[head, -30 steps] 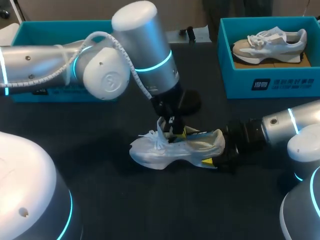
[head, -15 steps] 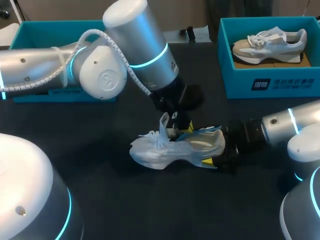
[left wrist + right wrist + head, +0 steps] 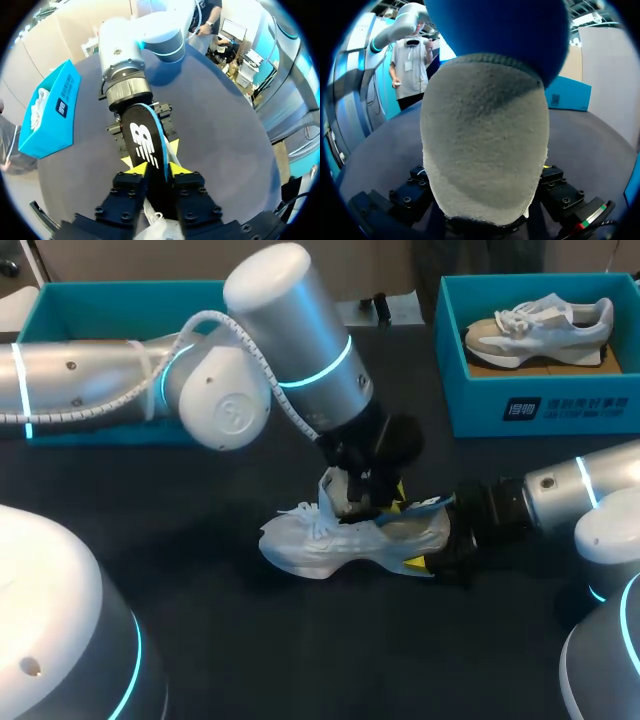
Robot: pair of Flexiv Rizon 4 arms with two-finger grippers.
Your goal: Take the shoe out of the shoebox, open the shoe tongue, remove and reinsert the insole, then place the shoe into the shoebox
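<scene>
A white shoe [image 3: 330,538] stands upright on the black table, toe to the left. My right gripper [image 3: 422,534] is shut on its heel from the right, and the grey heel [image 3: 485,125] fills the right wrist view. A black insole with a blue edge [image 3: 147,140] sticks out of the shoe's opening toward the heel [image 3: 425,506]. My left gripper [image 3: 372,495] hangs over the opening. In the left wrist view the left gripper [image 3: 155,169] stands slightly open, with the insole passing between its yellow fingertips [image 3: 135,167].
A teal shoebox [image 3: 540,405] at the back right holds another pale sneaker [image 3: 540,328]. A second teal box [image 3: 90,300] stands at the back left, behind my left arm. Bare black table lies in front of the shoe.
My left gripper has moved right and higher over the shoe's opening, pushing the insole toward the heel, and its fingers have parted. The right arm and the shoe stay put.
</scene>
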